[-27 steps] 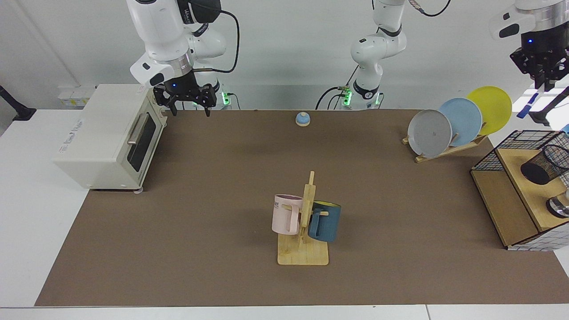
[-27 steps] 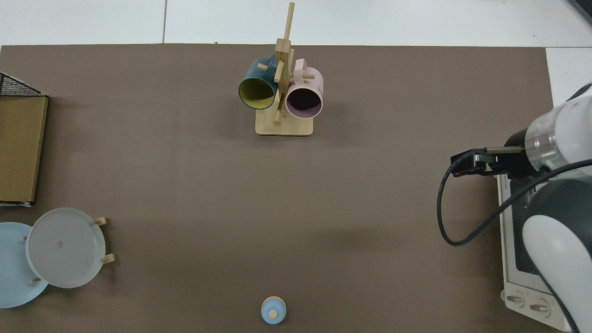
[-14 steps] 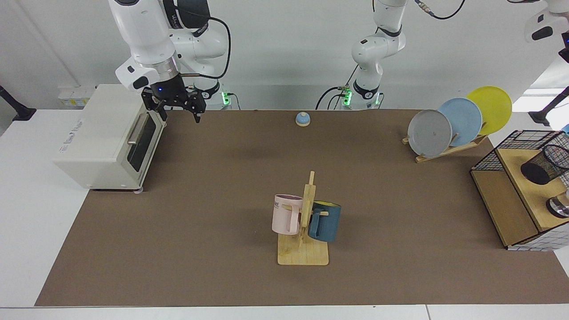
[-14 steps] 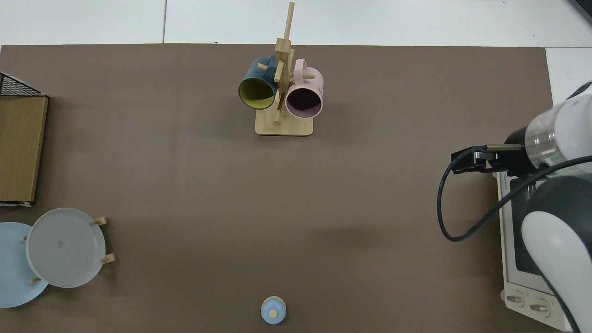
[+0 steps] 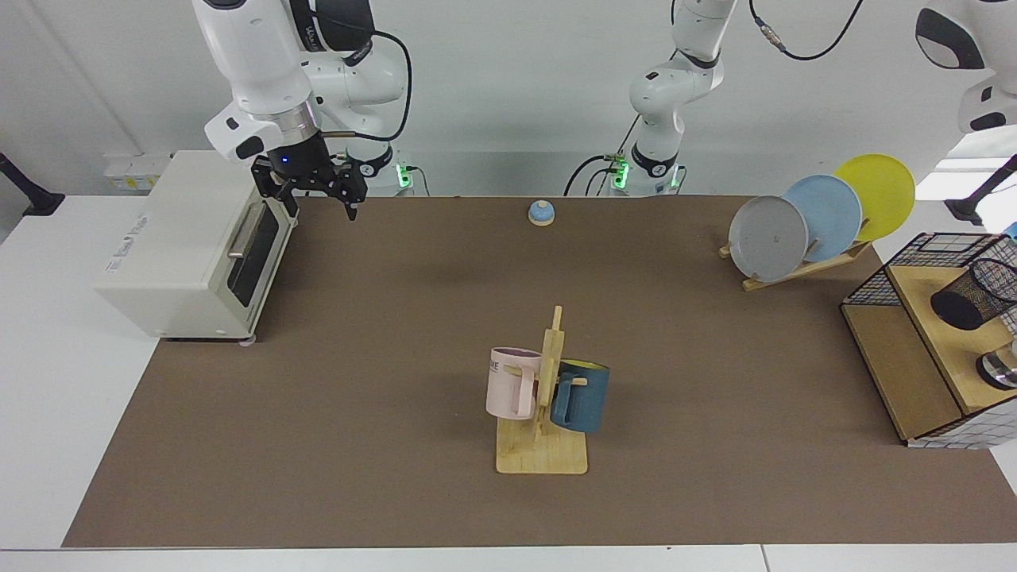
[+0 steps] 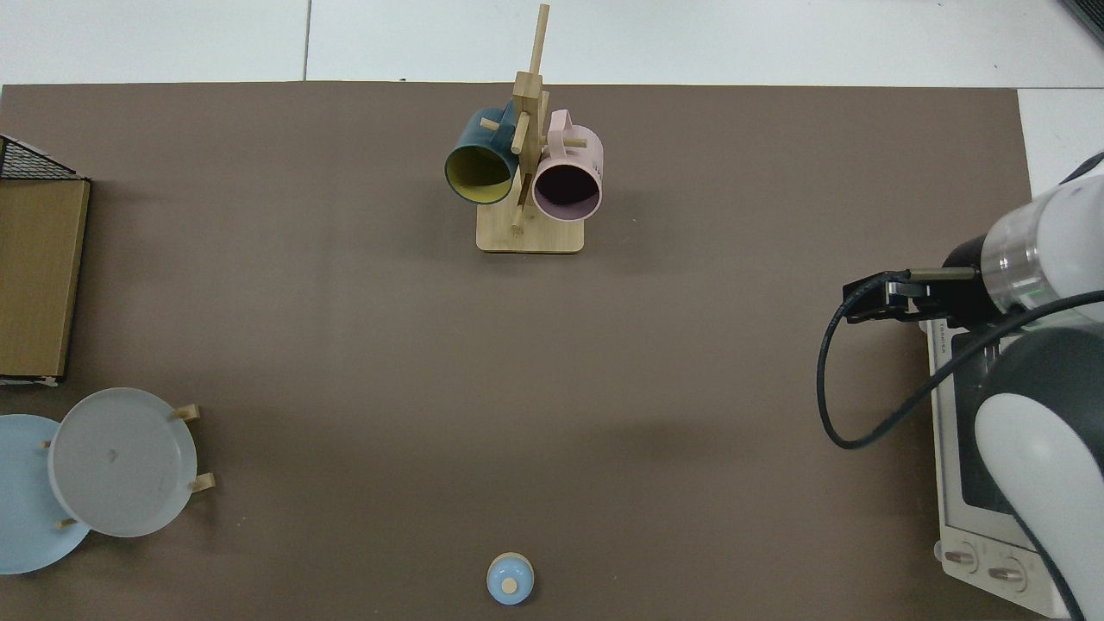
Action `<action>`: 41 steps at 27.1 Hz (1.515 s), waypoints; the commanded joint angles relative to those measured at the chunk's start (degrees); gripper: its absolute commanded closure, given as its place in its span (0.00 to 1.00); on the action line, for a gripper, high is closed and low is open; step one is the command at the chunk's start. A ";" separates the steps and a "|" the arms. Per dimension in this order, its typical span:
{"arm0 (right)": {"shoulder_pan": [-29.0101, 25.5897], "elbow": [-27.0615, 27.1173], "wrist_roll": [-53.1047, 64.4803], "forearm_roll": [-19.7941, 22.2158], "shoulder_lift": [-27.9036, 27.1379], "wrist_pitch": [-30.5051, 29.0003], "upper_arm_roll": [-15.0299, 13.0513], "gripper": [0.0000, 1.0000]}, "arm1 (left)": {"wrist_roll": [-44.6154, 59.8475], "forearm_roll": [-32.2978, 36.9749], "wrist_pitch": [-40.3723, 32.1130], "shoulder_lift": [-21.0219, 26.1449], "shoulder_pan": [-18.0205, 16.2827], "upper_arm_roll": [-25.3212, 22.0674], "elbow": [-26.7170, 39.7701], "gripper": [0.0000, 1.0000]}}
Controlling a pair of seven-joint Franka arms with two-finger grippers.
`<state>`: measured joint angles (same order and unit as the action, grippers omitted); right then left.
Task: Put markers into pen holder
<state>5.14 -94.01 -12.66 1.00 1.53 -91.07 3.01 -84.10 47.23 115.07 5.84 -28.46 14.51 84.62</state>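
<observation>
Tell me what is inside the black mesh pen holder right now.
The pen holder lies tipped on the wooden shelf, its dark base toward the camera. No marker shows through the mesh; the inside is mostly hidden, cut off by the view's edge.

pink mug (image 5: 509, 384), partial letters "WE"

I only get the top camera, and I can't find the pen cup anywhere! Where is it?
Observer: The pen holder shows only in the facing view. It sits on a wooden shelf past the plates.
Operator: Is the marker inside?
Observer: No marker shows in either view. The left arm runs out of the picture above that shelf, so its gripper is unseen.
Operator: What about the arm by the oven?
Observer: The right gripper hangs open and empty at the toaster oven.
</observation>
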 commanded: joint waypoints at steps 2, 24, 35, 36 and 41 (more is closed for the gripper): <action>-1.01 -0.55 1.32 -0.39 0.31 -1.04 0.60 0.01 | 0.34 4.62 2.44 2.60 -2.65 0.43 1.17 1.00; -1.01 -0.47 1.32 -0.39 0.31 -1.04 0.60 0.01 | 4.29 9.45 3.93 5.23 -2.83 0.43 7.67 1.00; -1.01 -0.55 1.32 -0.39 0.31 -1.04 0.60 0.01 | 5.09 9.90 5.61 7.25 -3.09 0.43 7.84 1.00; -1.01 -0.47 1.32 -0.39 0.31 -1.04 0.60 0.01 | 5.09 9.90 5.87 7.87 -3.18 0.43 7.84 1.00; -1.01 -0.47 1.32 -0.39 0.31 -1.04 0.60 0.01 | 5.18 9.90 6.49 8.84 -3.36 0.43 8.02 1.00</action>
<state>5.12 -94.01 -12.66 1.00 1.53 -91.08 3.05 -80.22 55.79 119.52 13.78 -30.63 14.48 91.87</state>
